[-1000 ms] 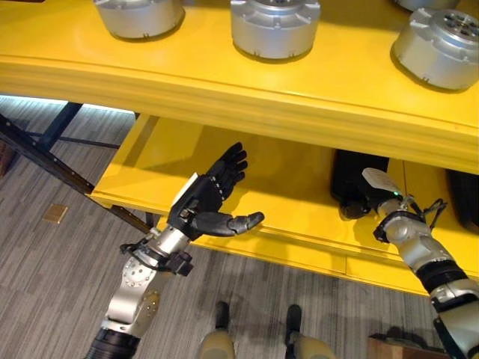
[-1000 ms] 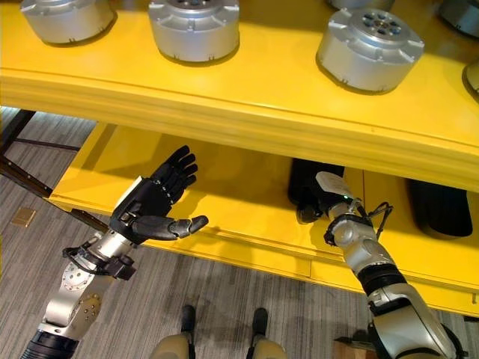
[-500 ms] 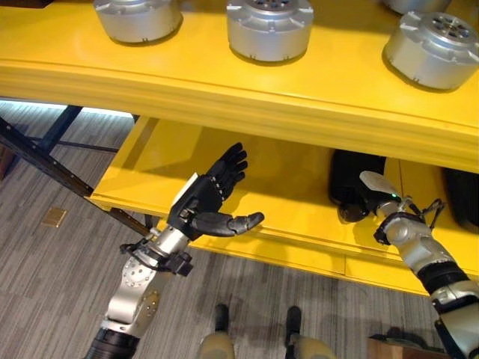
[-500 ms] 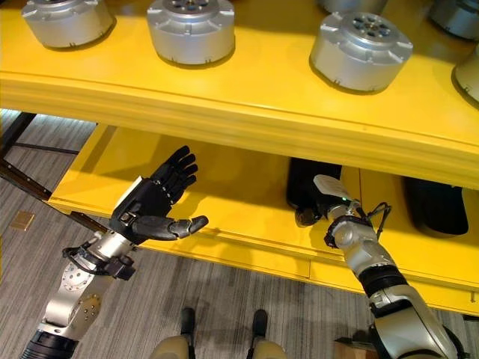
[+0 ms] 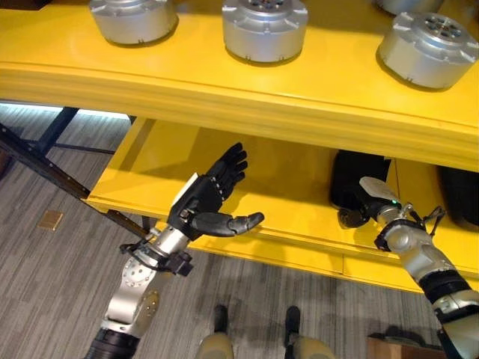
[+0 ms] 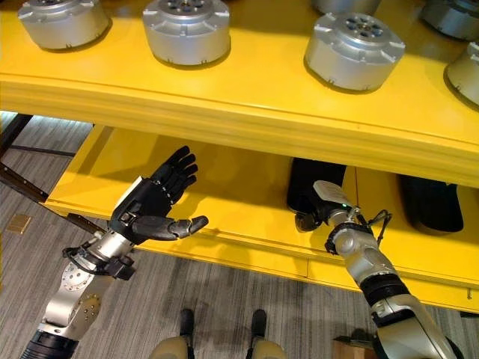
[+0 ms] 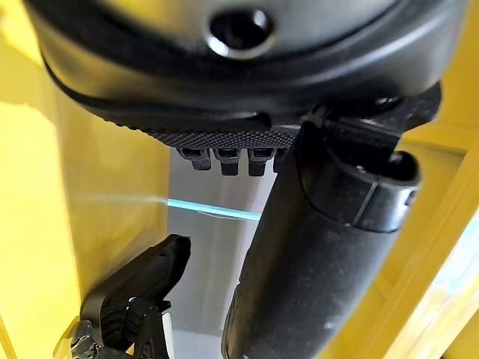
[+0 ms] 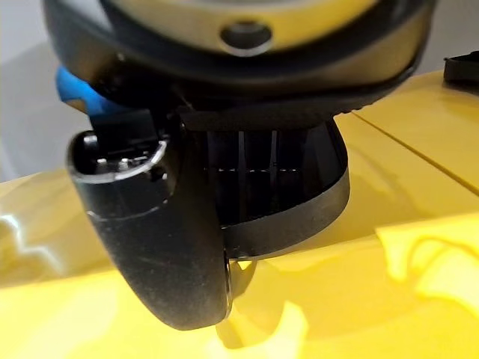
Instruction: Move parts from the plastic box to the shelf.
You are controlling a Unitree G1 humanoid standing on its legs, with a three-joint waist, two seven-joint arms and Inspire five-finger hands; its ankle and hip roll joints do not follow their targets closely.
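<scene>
On the lower board of the yellow shelf (image 5: 168, 161) lies a black part (image 5: 358, 173), and my right hand (image 5: 372, 196) reaches in over the front edge onto it. In the right wrist view the thumb (image 8: 161, 247) and curled fingers (image 8: 251, 164) close round the part's dark rounded rim (image 8: 299, 217), which rests on the yellow board. My left hand (image 5: 200, 203) hovers in front of the lower board's left half, palm up, fingers spread and holding nothing. Several silver round parts (image 5: 264, 28) stand on the upper board.
A second black part (image 6: 428, 203) lies further right on the lower board. The thick front lip of the upper board (image 5: 224, 90) overhangs the lower one. A dark metal bar (image 5: 45, 161) runs slantwise at the left above grey floor.
My right hand has drawn back slightly toward the lower board's front edge. The whole picture has shifted a little. The left hand has not moved.
</scene>
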